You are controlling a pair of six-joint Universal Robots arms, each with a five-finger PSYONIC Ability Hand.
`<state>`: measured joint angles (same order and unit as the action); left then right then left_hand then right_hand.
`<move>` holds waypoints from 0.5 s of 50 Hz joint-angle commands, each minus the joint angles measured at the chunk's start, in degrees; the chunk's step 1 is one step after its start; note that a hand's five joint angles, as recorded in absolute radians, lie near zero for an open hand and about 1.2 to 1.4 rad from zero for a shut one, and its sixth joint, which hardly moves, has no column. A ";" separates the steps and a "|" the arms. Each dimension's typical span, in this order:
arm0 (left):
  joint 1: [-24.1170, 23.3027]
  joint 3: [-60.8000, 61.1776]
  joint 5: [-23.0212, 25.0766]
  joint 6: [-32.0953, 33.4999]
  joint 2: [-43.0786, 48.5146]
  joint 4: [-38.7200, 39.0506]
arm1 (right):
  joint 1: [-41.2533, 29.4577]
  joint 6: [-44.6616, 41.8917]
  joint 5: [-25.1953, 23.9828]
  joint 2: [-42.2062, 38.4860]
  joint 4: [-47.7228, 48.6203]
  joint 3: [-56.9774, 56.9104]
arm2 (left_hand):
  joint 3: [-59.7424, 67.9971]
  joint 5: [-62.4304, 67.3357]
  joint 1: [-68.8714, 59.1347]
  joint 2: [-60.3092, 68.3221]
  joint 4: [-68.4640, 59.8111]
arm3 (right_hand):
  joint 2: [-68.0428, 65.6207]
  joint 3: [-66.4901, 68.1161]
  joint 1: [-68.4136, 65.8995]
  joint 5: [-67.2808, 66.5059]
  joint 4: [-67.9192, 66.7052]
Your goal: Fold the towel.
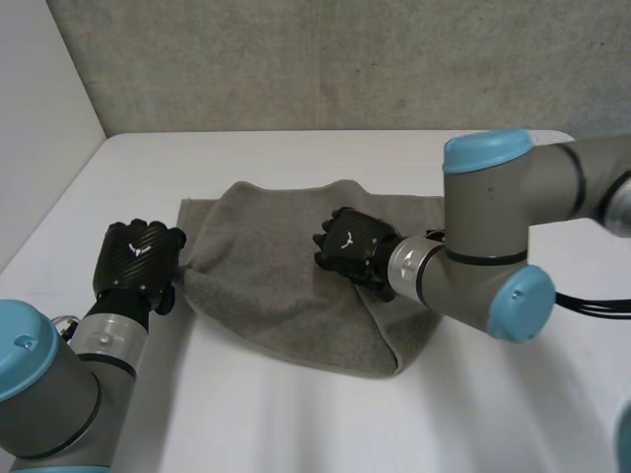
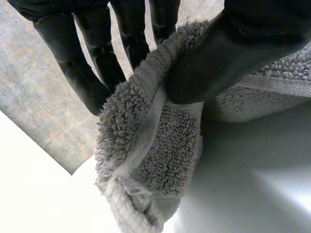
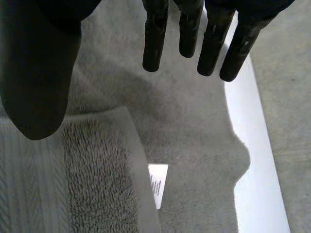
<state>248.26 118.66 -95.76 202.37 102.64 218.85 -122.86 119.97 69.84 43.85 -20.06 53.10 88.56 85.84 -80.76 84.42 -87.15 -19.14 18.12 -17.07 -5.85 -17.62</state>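
white tabletop (image 1: 296, 424) under a grey wall (image 1: 345, 59) carries the rumpled grey towel (image 1: 261, 296). left hand (image 1: 138, 258) pinches the towel's left edge between thumb and fingers (image 2: 92, 73). right hand (image 1: 347, 241) is over the towel's middle, its fingers straight, slightly spread, holding nothing. right arm (image 1: 493, 227) hides the towel's right side.

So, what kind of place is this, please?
Probably a robotics lab or test bench: a plain white table, a bare grey wall, and two grey robot arms at a grey terry towel.
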 commanded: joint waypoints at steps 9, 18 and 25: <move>0.29 -0.01 0.04 -0.05 0.01 0.00 | 0.69 -0.53 5.39 -11.07 -0.60 -10.73 | -8.56 -15.84 0.76 -4.42 7.15 | 3.00 -1.98 0.93 -0.29 1.48; 0.38 -0.10 0.04 0.04 0.01 0.00 | 0.96 -0.44 5.66 -11.33 -0.86 -11.17 | -8.56 -15.84 0.76 -4.42 7.15 | -9.28 10.29 -11.34 -12.56 -10.80; 0.29 -0.01 0.04 -0.05 0.01 0.00 | 0.96 -0.18 5.66 -11.24 -2.79 -10.64 | -8.56 -15.84 0.76 -4.42 7.15 | -17.02 18.03 -19.09 -20.31 -18.54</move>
<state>248.63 118.58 -95.73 202.33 102.66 218.85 -121.91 119.59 75.54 32.45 -21.49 42.05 88.56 85.84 -80.76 84.36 -87.15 -32.17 32.31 -32.36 -22.11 -32.23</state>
